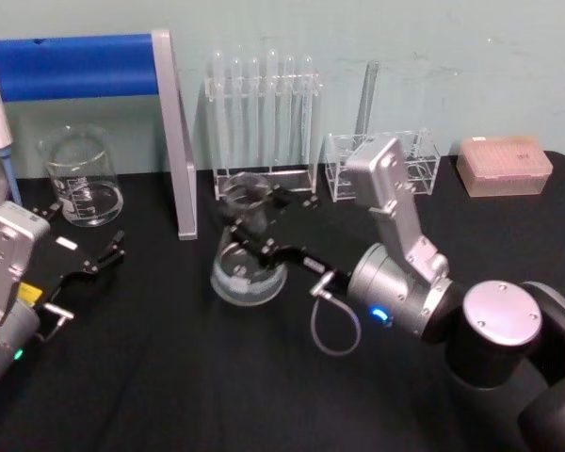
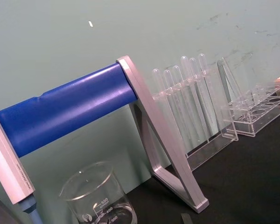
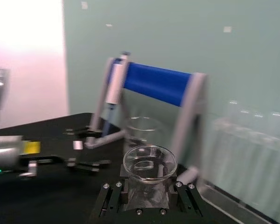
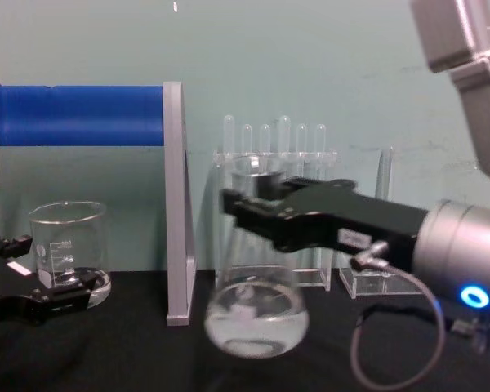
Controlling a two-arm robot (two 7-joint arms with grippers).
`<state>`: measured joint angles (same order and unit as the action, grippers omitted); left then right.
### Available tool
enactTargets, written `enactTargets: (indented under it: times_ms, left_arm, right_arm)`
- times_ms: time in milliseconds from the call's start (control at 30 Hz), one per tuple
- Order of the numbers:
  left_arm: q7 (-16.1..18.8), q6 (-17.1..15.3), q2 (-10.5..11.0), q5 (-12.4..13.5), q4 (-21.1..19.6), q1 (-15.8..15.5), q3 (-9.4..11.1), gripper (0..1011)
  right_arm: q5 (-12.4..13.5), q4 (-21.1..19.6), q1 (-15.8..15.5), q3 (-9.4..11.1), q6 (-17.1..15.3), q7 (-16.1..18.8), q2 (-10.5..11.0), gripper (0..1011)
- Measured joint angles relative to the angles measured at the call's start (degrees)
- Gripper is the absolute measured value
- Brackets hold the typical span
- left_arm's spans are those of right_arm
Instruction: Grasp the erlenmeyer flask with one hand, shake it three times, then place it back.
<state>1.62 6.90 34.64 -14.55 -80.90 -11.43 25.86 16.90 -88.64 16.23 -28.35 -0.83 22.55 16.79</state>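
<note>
We see a black table (image 1: 169, 377) with a silver frame carrying a blue roller (image 1: 71, 66) at the back left. The right gripper (image 1: 246, 218) reaches in from the right, its two black fingers clamped on the neck of the erlenmeyer flask (image 4: 257, 318) at the table's middle, in front of the test tube rack (image 1: 264, 122). The flask's wide base is clear of the table. A small white label (image 4: 355, 237) sits on this gripper; its print is too small to read. The beaker (image 2: 100, 200) stands at the back left, with white graduations where we read 400 and 300. The left gripper (image 1: 87, 228) rests just in front of it, fingers apart and empty.
</note>
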Motion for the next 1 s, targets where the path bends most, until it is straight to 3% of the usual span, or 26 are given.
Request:
enactTargets:
  times_ms: [567, 1000]
  left_arm:
    - [0.0, 0.0, 0.0, 0.0, 0.0, 0.0, 0.0, 1001]
    - [0.0, 0.0, 0.0, 0.0, 0.0, 0.0, 0.0, 1001]
  right_arm:
    - [-2.0, 3.0, 0.4, 8.9, 0.2, -5.8, 0.2, 449]
    - [-3.2, 3.4, -0.4, 13.7, 0.0, -7.7, 0.2, 449]
